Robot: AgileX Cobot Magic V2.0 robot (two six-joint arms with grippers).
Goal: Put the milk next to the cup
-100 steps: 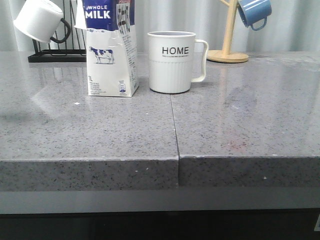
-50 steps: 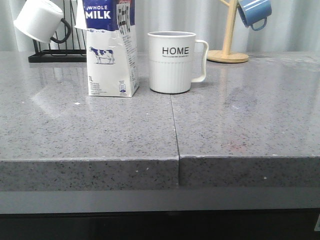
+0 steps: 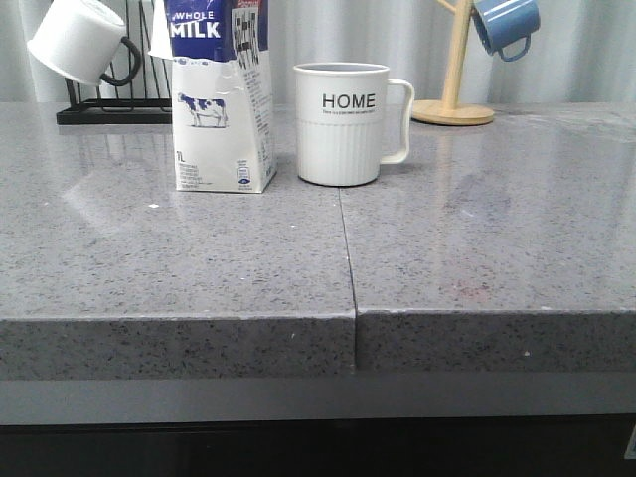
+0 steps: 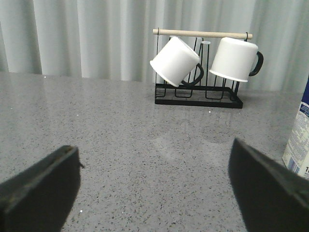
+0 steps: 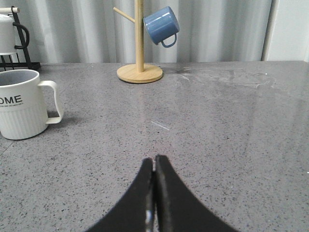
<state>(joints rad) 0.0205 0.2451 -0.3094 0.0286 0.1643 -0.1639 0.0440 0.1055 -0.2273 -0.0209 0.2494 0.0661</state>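
The tall white "WHOLE MILK" carton (image 3: 221, 99) stood just beside the ribbed white "HOME" mug (image 3: 343, 123); left gripper (image 4: 154, 186) gaped wide, right gripper (image 5: 154, 186) pinched closed, empty.

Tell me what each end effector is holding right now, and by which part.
Nothing is held. The left end effector is open over bare counter; the right end effector is shut on nothing. The tall white milk carton stands untouched.

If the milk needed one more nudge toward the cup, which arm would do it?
Probably the left. Its gripper is open, and the milk shows at the edge of its view. The right gripper is shut and sees the cup, not the carton.
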